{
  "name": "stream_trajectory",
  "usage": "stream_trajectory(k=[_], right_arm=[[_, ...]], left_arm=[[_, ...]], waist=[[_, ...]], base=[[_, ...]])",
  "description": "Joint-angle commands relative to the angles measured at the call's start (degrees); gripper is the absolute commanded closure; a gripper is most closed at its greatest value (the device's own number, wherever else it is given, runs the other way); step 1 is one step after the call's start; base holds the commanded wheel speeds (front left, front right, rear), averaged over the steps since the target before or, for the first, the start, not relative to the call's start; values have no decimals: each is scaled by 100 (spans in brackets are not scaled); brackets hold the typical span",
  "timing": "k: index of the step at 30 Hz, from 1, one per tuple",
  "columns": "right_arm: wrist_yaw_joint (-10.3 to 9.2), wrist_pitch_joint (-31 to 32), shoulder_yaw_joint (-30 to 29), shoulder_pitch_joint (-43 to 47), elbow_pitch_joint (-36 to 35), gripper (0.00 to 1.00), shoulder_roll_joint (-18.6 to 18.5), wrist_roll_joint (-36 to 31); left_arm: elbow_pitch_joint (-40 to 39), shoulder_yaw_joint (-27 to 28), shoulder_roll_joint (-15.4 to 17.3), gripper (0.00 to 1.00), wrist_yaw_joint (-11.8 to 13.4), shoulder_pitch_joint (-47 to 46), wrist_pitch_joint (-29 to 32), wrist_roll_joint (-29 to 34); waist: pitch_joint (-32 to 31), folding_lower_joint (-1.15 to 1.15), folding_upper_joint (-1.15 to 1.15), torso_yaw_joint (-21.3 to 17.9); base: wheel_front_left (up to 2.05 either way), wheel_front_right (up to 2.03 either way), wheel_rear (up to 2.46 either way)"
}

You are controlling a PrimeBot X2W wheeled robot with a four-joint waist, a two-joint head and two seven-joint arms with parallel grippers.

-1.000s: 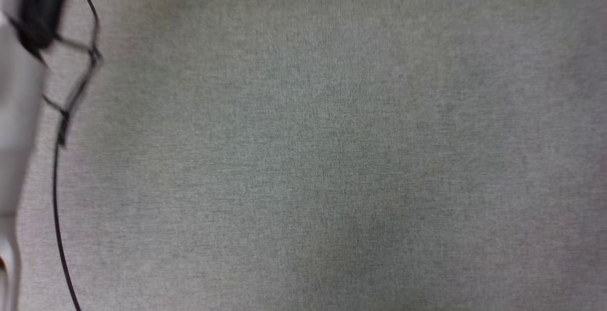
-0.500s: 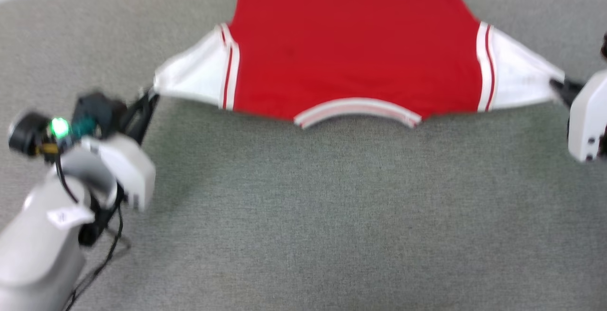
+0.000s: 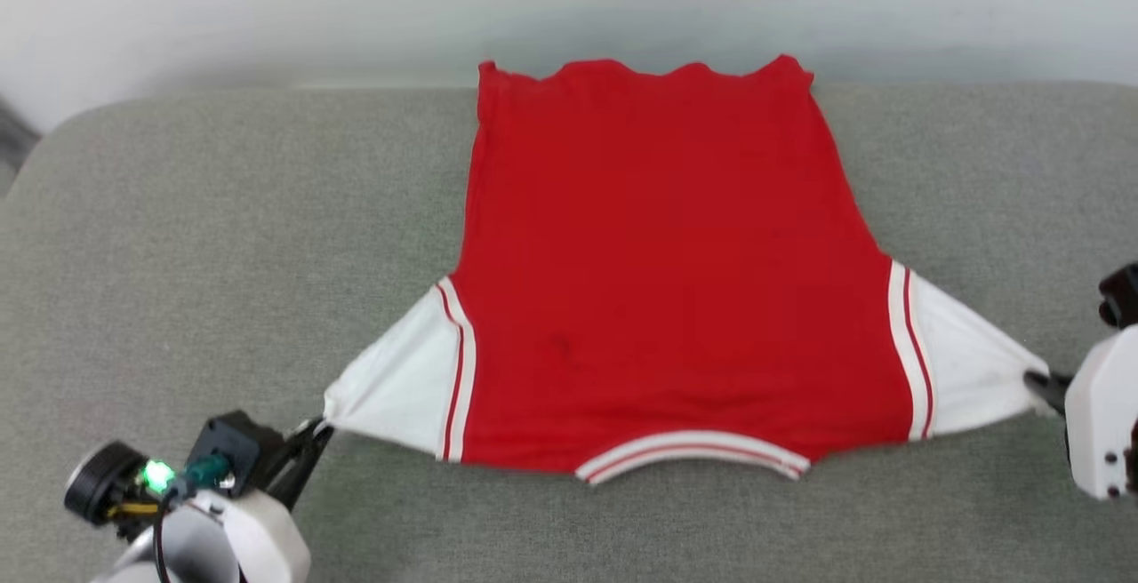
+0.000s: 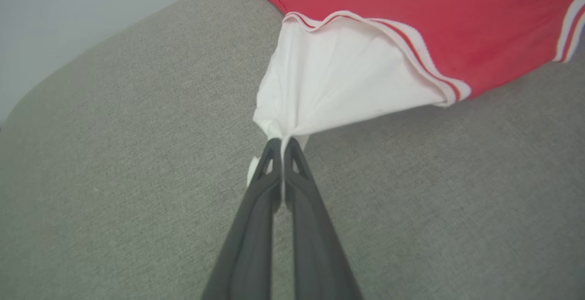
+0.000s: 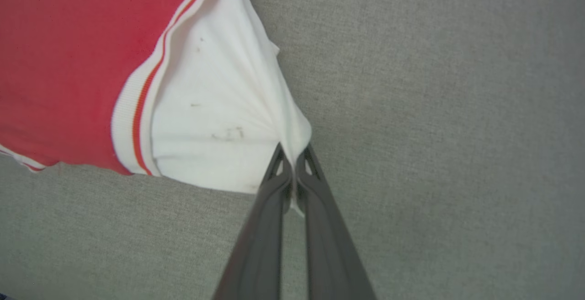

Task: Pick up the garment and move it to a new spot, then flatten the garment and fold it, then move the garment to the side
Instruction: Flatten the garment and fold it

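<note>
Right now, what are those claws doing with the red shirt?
Left gripper shut on one sleeve tip, right gripper on the other. Red jersey with white short sleeves spread plain-side-up on grey fabric surface. No obstruction seen.

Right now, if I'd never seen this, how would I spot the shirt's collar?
Start with the wide grey cushion; a red shirt lies spread on it. Along the shirt's edge nearest the robot, midway between the white sleeves, is the collar: a curved white band with a thin red stripe, the trim that arcs crosswise between the sleeve trims.
</note>
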Motion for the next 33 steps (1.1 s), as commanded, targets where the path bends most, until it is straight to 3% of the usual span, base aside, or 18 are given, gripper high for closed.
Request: stream_trajectory(k=[1,7,12,24,27,28,33], right_arm=[[-11,162,-174,347,-149,100,-76,3],[-10,959,-737,1429,-783,100,-21,76],[-10,1497,-1181,2203,-1327,100,65,81],[-9,1948,-1682,2694,-1901,100,457,-281],[-7,1960,-1506,2609,-2106,100,254,-350],[-8,2019,-1475,2579,-2098,0,245,-306],[-6,2004,-1509,2051,-2455,0,355,28]], left_arm=[[-104,-6,125,100,107,286,49,-72],[-541,0,374,100,343,978,142,-280],[-788,-143,492,100,400,1473,233,-434],[-936,-350,238,100,327,1459,121,-377],[-1028,-392,235,100,306,1393,145,-295],[-1084,-420,240,100,312,1372,171,-256],[-1578,-483,70,100,506,1372,291,-224]], waist=[[-170,2,0,5],[-343,2,0,15],[-385,2,0,5],[-243,2,0,2],[-196,2,0,-13],[-179,2,0,-21],[3,2,0,25]], base=[[0,0,0],[0,0,0],[0,0,0],[0,0,0],[0,0,0],[0,0,0],[0,0,0]])
